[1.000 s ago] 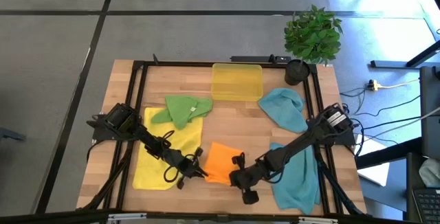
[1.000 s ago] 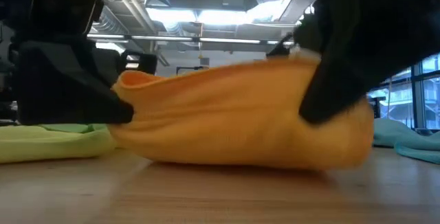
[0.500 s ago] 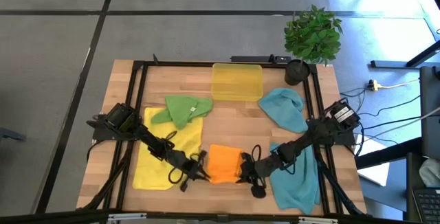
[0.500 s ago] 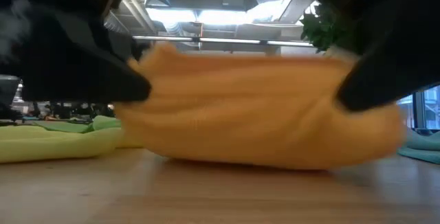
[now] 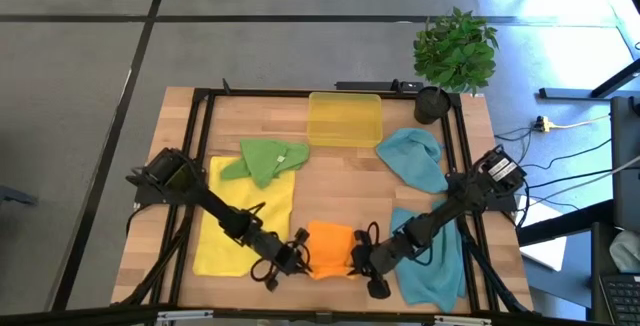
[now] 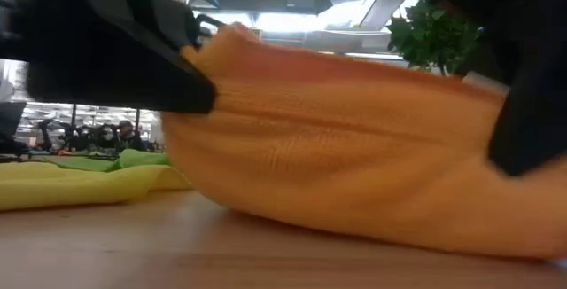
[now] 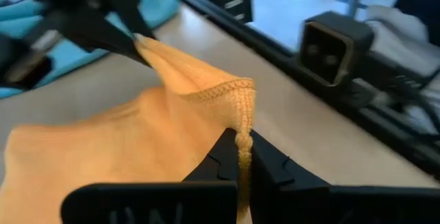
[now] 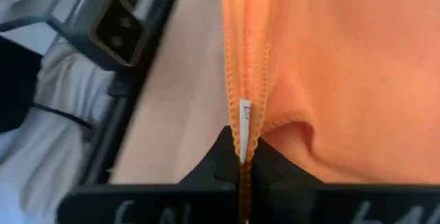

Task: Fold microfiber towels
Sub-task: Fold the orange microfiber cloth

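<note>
1. Orange towel (image 5: 331, 248) – at table's (image 5: 340, 181) near edge, centre, held between both arms; fills most of low view (image 6: 354, 174).
2. Left hand (image 5: 297, 257) – clamped tight on towel's left edge; wrist view shows stitched hem pinched between fingertips (image 7: 221, 157), corner lifted.
3. Right hand (image 5: 358, 258) – closed on towel's right edge; wrist view shows hem w/ small white tag nipped between fingers (image 8: 227, 155).
4. Yellow towel (image 5: 245, 216) – flat, just left of orange one, under left arm.
5. Teal towel (image 5: 432, 251) – spread at near right, under right arm.
6. Green towel (image 5: 265, 158) – crumpled, beyond yellow one.
7. 2nd teal towel (image 5: 413, 158) – crumpled, right side, mid-table.
8. Yellow tray (image 5: 345, 118) – far edge, centre.
9. Potted plant (image 5: 455, 51) – far right corner.
</note>
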